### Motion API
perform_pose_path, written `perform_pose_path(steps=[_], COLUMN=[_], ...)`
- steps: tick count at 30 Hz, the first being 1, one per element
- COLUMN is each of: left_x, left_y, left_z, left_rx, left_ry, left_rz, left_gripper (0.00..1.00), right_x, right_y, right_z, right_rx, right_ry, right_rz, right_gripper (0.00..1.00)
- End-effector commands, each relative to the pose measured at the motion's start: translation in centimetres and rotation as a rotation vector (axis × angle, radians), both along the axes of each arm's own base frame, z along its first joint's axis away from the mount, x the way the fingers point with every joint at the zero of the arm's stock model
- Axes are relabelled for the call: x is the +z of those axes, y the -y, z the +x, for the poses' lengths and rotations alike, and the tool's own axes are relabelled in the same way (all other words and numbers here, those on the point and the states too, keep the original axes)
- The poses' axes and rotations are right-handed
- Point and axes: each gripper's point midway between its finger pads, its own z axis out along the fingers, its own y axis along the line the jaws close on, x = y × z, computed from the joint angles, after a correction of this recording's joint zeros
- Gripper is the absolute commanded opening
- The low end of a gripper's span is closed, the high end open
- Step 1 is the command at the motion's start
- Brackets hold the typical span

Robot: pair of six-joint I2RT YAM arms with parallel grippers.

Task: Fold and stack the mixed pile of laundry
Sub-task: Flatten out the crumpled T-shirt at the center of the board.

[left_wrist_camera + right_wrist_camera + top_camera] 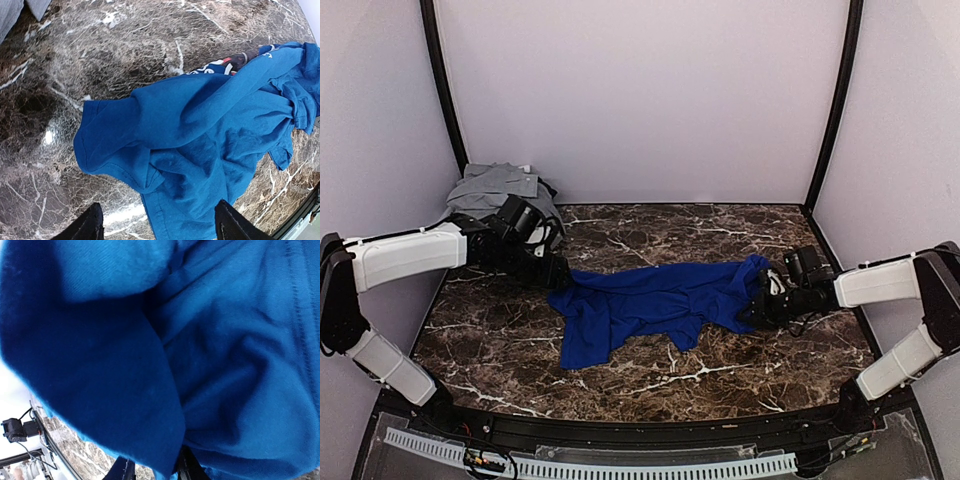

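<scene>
The royal-blue T-shirt is soft, matt knit cloth, rumpled, with stitched hems. The table under it has a smooth, glossy, dark, white-veined marble-look top that catches lamp glare. At the table's far left corner, the grey polo shirt is matt cloth.

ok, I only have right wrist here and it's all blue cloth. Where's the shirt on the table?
Observer: The blue T-shirt lies crumpled across the middle of the table, right claw at its right end.
Operator: Left arm?
Observer: Left claw is open above the shirt's left end, gripping nothing.
Operator: Anything else out?
Observer: Grey garments piled in the back-left corner.
</scene>
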Motion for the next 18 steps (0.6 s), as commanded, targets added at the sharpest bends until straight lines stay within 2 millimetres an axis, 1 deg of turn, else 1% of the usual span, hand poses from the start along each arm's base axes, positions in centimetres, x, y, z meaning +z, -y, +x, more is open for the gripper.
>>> perform_pose_path(steps=[1,4,5,7,9,12,16,18], left_x=[-0.2,-0.7,-0.7,-1.3,-2.1,-3.4,-3.7,-4.1], left_y=[-1.5,-2.7,-3.1,-3.8,-4.1,-4.6,-4.3,-4.1], left_z=[-0.2,-0.1,0.0,0.1,0.2,0.3,1.2,1.7], left_rx=[0.065,0.105,0.117,0.13,0.126,0.114,0.101,0.094], left_ry=[-0.016,-0.033,-0.037,-0.053,-0.073,-0.09,-0.065,-0.052], left_rz=[-0.01,-0.006,-0.002,0.023,0.056,0.109,0.114,0.116], left_gripper=[0.77,0.78,0.78,0.78,0.76,0.7,0.63,0.62], right_x=[0.3,0.8,1.0,2.1,3.3,5.4,8.8,10.3], right_y=[-1.1,-1.5,-1.5,-1.6,-1.5,-1.1,-0.4,0.3], right_z=[0.6,1.2,1.3,1.6,1.6,1.9,2.4,2.6], right_rx=[0.029,0.042,0.046,0.046,0.041,0.026,-0.003,-0.028], right_ry=[0.018,0.049,0.056,0.086,0.108,0.155,0.235,0.265], right_rz=[0.05,0.06,0.059,0.068,0.071,0.062,0.049,0.039], right_gripper=[0.25,0.16,0.1,0.0,0.0,0.0,0.0,0.0])
